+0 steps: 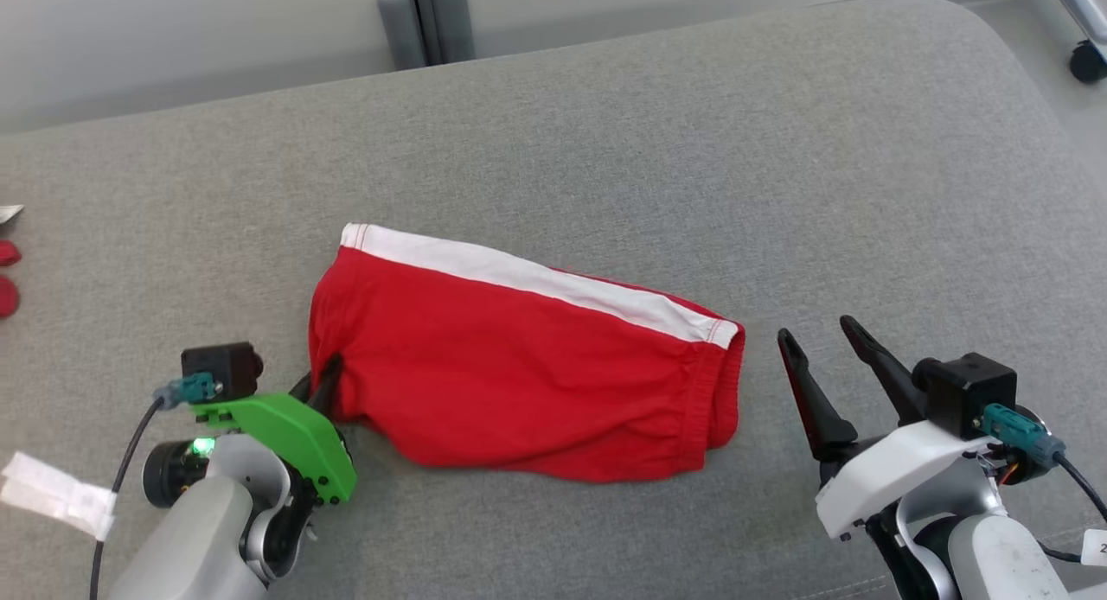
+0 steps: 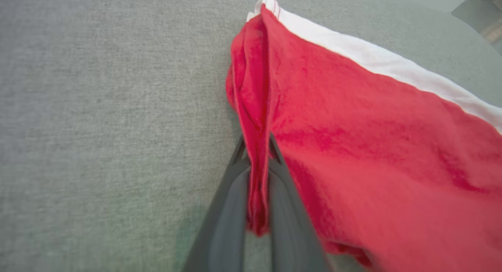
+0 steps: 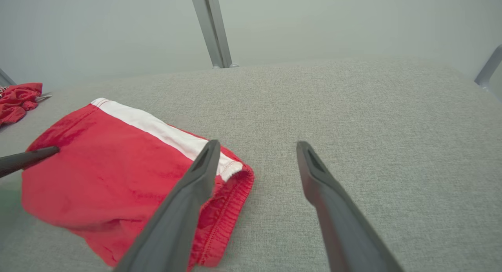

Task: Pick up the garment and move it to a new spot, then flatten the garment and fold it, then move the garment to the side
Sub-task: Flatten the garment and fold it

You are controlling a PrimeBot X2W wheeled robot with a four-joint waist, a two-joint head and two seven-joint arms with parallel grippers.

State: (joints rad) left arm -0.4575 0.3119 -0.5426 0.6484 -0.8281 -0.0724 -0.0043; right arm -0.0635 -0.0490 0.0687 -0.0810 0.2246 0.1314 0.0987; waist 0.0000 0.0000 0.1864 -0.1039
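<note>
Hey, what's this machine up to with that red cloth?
The robot is handling a pair of red shorts lying on a grey cushion. The left gripper has its fingers shut on a pinch of the shorts' edge on the robot's left. The right gripper is open beside the waistband end and holds nothing. Another crumpled red cloth lies farther off to the robot's left.

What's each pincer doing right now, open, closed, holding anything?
Left pincer: closed on an edge of the red shorts.
Right pincer: open, holding nothing.
</note>
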